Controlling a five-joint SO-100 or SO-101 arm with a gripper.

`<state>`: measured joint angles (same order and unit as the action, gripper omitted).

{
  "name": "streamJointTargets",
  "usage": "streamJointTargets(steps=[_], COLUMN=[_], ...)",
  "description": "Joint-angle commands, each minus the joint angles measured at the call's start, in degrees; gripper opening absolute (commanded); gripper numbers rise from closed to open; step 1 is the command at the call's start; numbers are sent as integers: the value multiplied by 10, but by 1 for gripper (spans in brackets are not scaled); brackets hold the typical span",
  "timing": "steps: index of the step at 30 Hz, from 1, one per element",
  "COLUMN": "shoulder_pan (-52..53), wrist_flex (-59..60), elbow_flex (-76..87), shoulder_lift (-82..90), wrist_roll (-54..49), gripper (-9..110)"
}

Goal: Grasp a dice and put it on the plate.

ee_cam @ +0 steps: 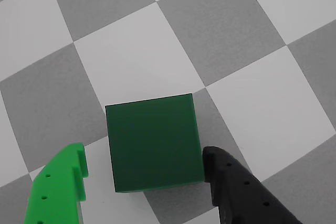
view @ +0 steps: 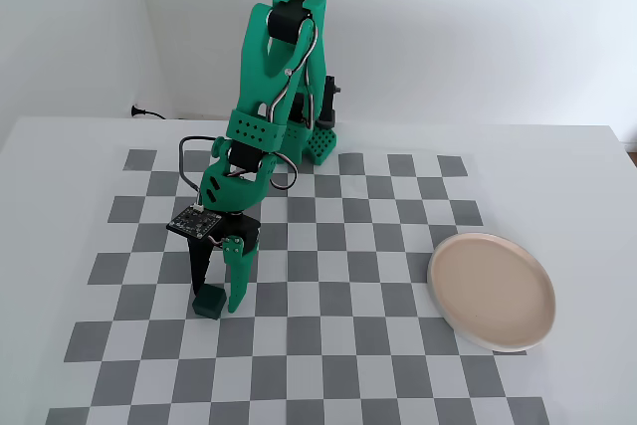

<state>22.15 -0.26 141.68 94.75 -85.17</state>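
- Checkered mat (view: 299, 345), leftmost zone of the fixed view: grey and white squares, bare of loose items near the arm; nothing here blocks the approach.
- Gripper (ee_cam: 144, 169), wrist view: spread, with the green finger (ee_cam: 63, 182) to the left and the black finger (ee_cam: 236, 187) to the right. The black tip lies touching or just beside the cube's lower right corner; the green tip stands clearly apart from the left face. The jaws bracket the cube but do not yet pinch it.
- Dice (ee_cam: 154, 142): a dark green cube resting on the mat between the fingers, turned slightly off square to them. In the fixed view the dice (view: 208, 303) sits at the gripper's (view: 217, 301) tips, left of centre on the mat.
- Risk, uneven closing: since only the black finger is near contact, closing may push the cube sideways toward the green finger or twist it, giving a corner grip rather than a flat one.
- Risk, shallow grip: the tips appear to meet the cube near its lower edge in the wrist view; a hold so near one edge could let it pivot or slip out on lifting.
- Arm (view: 274, 116), centre: bright green, bent down over the mat; its own cable loops near the wrist, well apart from the cube.
- Plate (view: 491, 291), far right: round, beige-pink, empty, well apart from the dice; the mat between them is bare, so the carry path looks unobstructed.
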Motion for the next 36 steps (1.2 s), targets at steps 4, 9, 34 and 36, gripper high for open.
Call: streamJointTargets(steps=[4,9,34,36], shoulder_pan=[4,4,-103,-123], wrist_flex=[-12,-12,172,200], elbow_flex=[-40,-40,-50,-51], shoulder_lift=[9,12,267,300], wrist_roll=[-1,-1,54,54], gripper=[9,7,-4,-4])
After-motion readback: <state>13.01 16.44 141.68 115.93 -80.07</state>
